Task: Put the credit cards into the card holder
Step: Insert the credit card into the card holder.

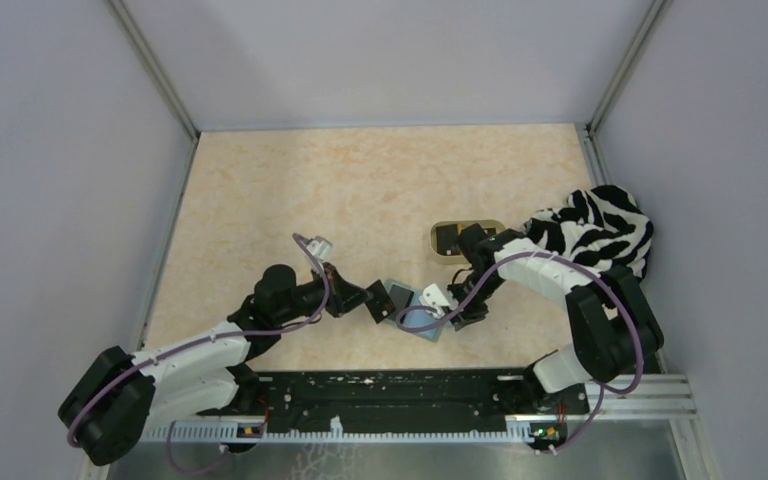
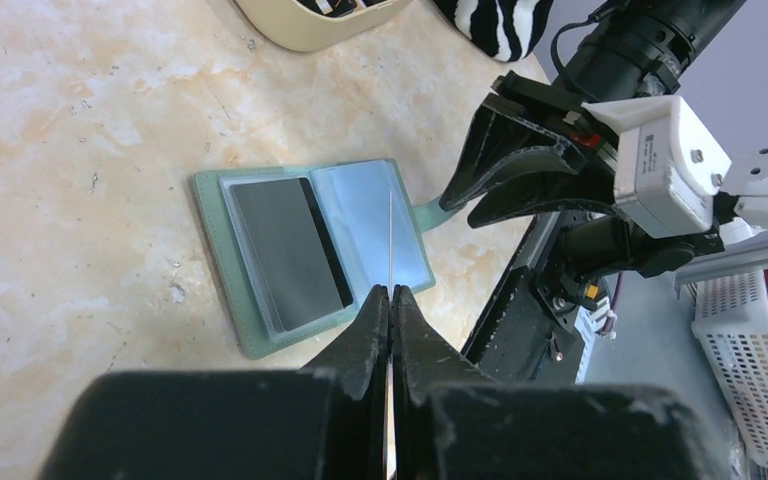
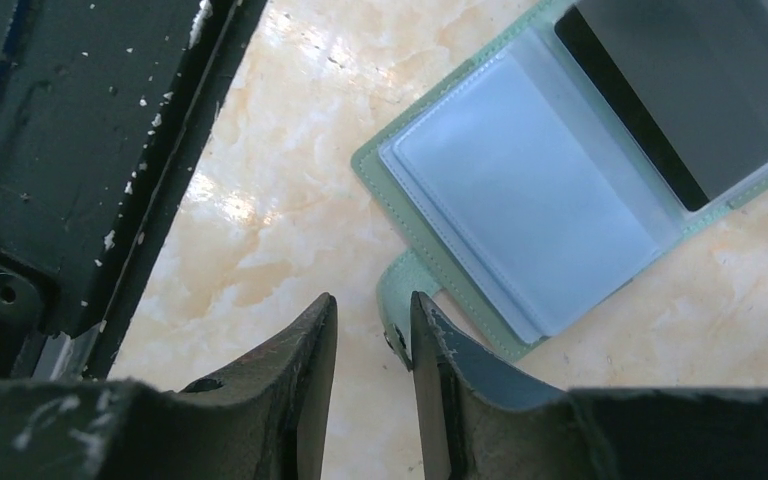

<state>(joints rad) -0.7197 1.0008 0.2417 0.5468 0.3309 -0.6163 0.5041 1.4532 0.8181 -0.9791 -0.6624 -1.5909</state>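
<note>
Two robot arms are pictured converging near the front of a pale beige marbled tabletop [image 1: 360,190]. A black-and-white zebra-striped cloth [image 1: 600,232] is heaped at the right edge, and a tan rounded-rectangle tray [image 1: 436,240] carrying further black cards [image 1: 450,238] is set just behind the work. The small grey-green folding card holder [image 2: 360,215] is laid open flat between the two grippers. One dark card [image 2: 285,255] is seated in one clear pocket, and the light blue pocket beside it is unfilled. The right gripper [image 3: 372,302] is shown with jaws slightly parted around the holder's green strap tab [image 3: 392,305], which is not visibly pinched. The left gripper [image 2: 390,292] is clamped on a thin credit card [image 2: 390,240], held edge-on by the holder's left edge.

Insertion is judged to be the step in hand. It is best done with the card's leading edge tilted low, squared to the pocket mouth, which is hard to make out in these views, and slid in slowly. The tab should be pinned firmly so the holder is not pushed along the table. Release is best withheld until the card is well inside.
</note>
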